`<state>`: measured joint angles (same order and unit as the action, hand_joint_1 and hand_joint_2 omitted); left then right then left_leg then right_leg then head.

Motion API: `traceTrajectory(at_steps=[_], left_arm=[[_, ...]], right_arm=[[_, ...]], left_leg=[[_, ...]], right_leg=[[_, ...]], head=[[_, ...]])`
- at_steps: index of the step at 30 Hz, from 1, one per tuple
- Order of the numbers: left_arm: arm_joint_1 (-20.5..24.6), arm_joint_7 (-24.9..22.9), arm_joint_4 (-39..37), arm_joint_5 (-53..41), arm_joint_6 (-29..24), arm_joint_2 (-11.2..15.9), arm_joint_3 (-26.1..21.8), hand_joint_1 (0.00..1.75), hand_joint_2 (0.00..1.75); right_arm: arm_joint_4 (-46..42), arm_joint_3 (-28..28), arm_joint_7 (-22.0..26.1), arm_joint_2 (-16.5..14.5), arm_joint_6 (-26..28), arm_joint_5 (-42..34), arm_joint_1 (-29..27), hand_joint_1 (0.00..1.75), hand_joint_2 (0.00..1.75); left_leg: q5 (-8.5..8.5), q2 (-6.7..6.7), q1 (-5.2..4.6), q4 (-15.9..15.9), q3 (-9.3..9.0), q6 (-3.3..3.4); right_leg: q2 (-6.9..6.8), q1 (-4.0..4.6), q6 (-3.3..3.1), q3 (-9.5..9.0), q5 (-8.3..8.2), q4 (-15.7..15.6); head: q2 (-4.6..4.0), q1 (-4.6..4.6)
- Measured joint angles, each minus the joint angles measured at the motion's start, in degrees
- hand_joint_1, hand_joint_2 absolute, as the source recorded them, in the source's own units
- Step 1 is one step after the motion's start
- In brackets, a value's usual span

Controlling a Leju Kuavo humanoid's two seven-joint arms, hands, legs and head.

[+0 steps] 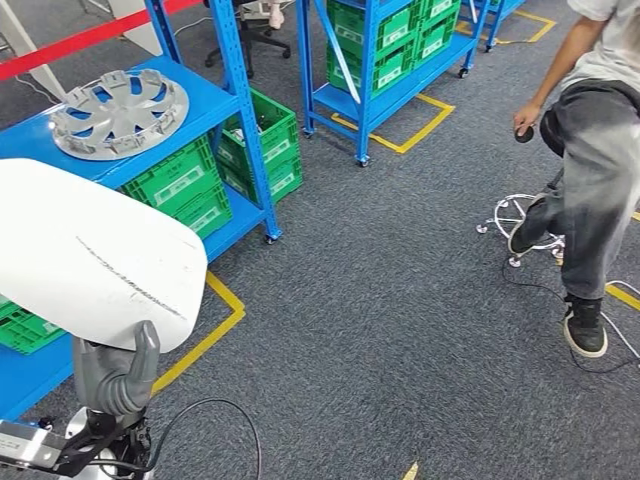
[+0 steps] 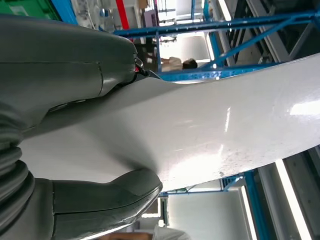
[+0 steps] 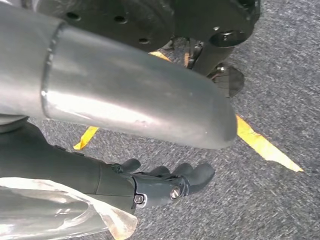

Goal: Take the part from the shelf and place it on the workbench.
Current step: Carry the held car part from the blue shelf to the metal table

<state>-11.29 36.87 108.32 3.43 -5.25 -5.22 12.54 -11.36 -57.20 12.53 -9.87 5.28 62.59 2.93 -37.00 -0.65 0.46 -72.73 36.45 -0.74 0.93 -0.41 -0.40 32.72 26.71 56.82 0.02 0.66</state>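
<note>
The part is a large white curved panel (image 1: 90,250), raised off the blue shelf (image 1: 204,100) at the left of the head view. My left hand (image 1: 113,375) grips its lower edge from beneath, thumb up against the white face. In the left wrist view the part (image 2: 211,130) is clamped between the thumb (image 2: 105,200) and the grey body of my left hand (image 2: 56,75). My right hand (image 3: 170,182) hangs over the grey carpet with its fingers loosely extended and nothing in them.
A silver hubcap (image 1: 119,112) lies on the shelf top, green crates (image 1: 181,185) below it. A second blue rack (image 1: 392,60) stands farther back. A person (image 1: 596,170) stands at the right beside a wheeled base (image 1: 521,220) with cables. Yellow tape (image 1: 219,320) marks the floor.
</note>
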Motion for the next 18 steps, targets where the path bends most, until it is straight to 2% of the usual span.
traceTrajectory(at_steps=[1, 2, 3, 5, 7, 9, 10, 12, 13, 14, 15, 16, 17, 18], left_arm=[[-0.08, 0.0, 0.0, 0.01, -0.01, 0.03, -0.07, 1.75, 1.75], [-0.11, 0.0, 0.0, 0.01, -0.01, 0.04, -0.12, 1.75, 1.75], [-0.12, 0.0, 0.01, 0.01, -0.01, 0.06, -0.16, 1.75, 1.75], [-0.15, 0.0, 0.04, 0.11, -0.1, 0.12, -0.27, 1.75, 1.75], [-0.28, 0.0, 0.15, 0.5, -0.26, 0.2, -0.46, 1.75, 1.75], [-0.43, -0.06, 0.24, 1.06, -0.33, 0.26, -0.72, 1.75, 1.75], [-0.48, -0.13, 0.25, 1.36, -0.33, 0.26, -0.87, 1.75, 1.75], [-0.72, -0.26, 0.29, 1.69, -0.33, 0.22, -1.27, 1.75, 1.75], [-0.92, -0.29, 0.31, 1.77, -0.33, 0.21, -1.51, 1.75, 1.75], [-1.12, -0.32, 0.32, 1.77, -0.32, 0.2, -1.73, 1.75, 1.75], [-1.27, -0.4, 0.33, 1.77, -0.27, 0.21, -1.92, 1.75, 1.75], [-1.33, -0.55, 0.33, 1.77, -0.2, 0.2, -2.07, 1.75, 1.75], [-1.33, -0.72, 0.33, 1.77, -0.11, 0.18, -2.19, 1.75, 1.75], [-1.33, -0.89, 0.33, 1.76, -0.03, 0.15, -2.3, 1.75, 1.75]], right_arm=[[0.0, 0.0, -0.01, 0.01, -0.01, 0.02, -0.05, 0.0, 0.0], [-0.01, 0.0, -0.02, 0.01, -0.01, 0.02, -0.09, 0.0, 0.0], [0.0, 0.0, -0.03, 0.01, -0.01, 0.03, -0.12, 0.0, 0.0], [0.01, 0.0, -0.06, -0.03, -0.01, 0.15, -0.06, 0.0, 0.0], [0.02, 0.03, -0.1, -0.06, -0.01, 0.5, 0.02, 0.0, 0.0], [0.02, 0.08, -0.1, -0.08, 0.05, 0.8, -0.1, 0.0, 0.0], [0.02, 0.09, -0.09, -0.08, 0.1, 0.86, -0.19, 0.0, 0.0], [0.02, 0.1, -0.11, -0.1, 0.25, 0.89, -0.15, 0.0, 0.0], [0.02, 0.12, -0.18, -0.12, 0.31, 0.91, -0.05, 0.0, 0.0], [0.02, 0.14, -0.3, -0.16, 0.38, 0.96, 0.04, 0.0, 0.0], [0.02, 0.16, -0.48, -0.22, 0.43, 1.08, 0.07, 0.0, 0.0], [0.02, 0.19, -0.65, -0.28, 0.48, 1.23, 0.04, 0.0, 0.0], [0.02, 0.2, -0.79, -0.36, 0.5, 1.37, -0.02, 0.0, 0.0], [0.02, 0.21, -0.87, -0.41, 0.51, 1.49, -0.05, 0.0, 0.0]], left_leg=[[0.19, 0.16, -0.01, -1.01, 0.41, 0.06], [1.46, 0.32, -0.01, 0.14, -0.19, 0.2], [3.46, 0.69, 0.0, 3.15, -1.65, 0.4], [6.94, 3.09, 0.14, 10.85, -5.19, 0.96], [7.84, 4.83, 0.16, 14.77, -6.77, 1.26], [7.94, 4.03, 0.11, 15.24, -6.72, 1.55], [8.19, 3.38, 0.19, 15.48, -6.71, 1.83], [8.66, 1.8, 0.4, 15.95, -6.64, 2.41], [8.75, 0.96, 0.33, 15.98, -6.55, 2.55], [8.78, 0.11, 0.26, 15.97, -6.42, 2.62], [8.8, -0.78, 0.2, 15.96, -6.33, 2.63], [8.8, -1.63, 0.17, 15.95, -6.28, 2.63], [8.79, -2.43, 0.17, 15.94, -6.27, 2.61], [8.75, -3.18, 0.17, 15.94, -6.32, 2.54]], right_leg=[[0.85, 0.04, -0.03, 0.1, -0.1, 0.03], [1.71, 0.07, 0.01, 0.15, -0.2, 0.08], [2.54, 0.07, 0.09, 0.16, -0.28, 0.15], [4.09, 0.09, 0.4, 0.37, -0.46, 0.41], [5.35, 0.03, 1.02, 1.01, -0.79, 0.63], [6.44, -0.13, 1.83, 1.78, -1.22, 0.6], [6.03, -0.12, 2.14, 2.22, -1.07, 0.87], [3.3, 0.05, 2.62, 4.15, 1.15, 4.2], [1.42, 0.08, 2.81, 5.63, 3.12, 7.6], [0.29, 0.01, 3.02, 7.31, 5.05, 11.5], [-0.29, -0.09, 3.19, 8.63, 6.33, 14.75], [-0.59, -0.2, 3.33, 9.11, 6.68, 16.42], [-0.86, -0.28, 3.4, 8.4, 5.97, 15.78], [-1.37, -0.34, 3.41, 6.52, 4.45, 12.89]], head=[[0.0, 0.0], [0.0, 0.0], [0.0, 0.01], [0.0, 0.02], [0.0, 0.05], [0.0, 0.05], [0.0, 0.1], [0.0, 0.48], [0.0, 0.66], [0.0, 0.8], [0.0, 0.81], [0.0, 0.8], [0.0, 0.81], [0.0, 0.81]])
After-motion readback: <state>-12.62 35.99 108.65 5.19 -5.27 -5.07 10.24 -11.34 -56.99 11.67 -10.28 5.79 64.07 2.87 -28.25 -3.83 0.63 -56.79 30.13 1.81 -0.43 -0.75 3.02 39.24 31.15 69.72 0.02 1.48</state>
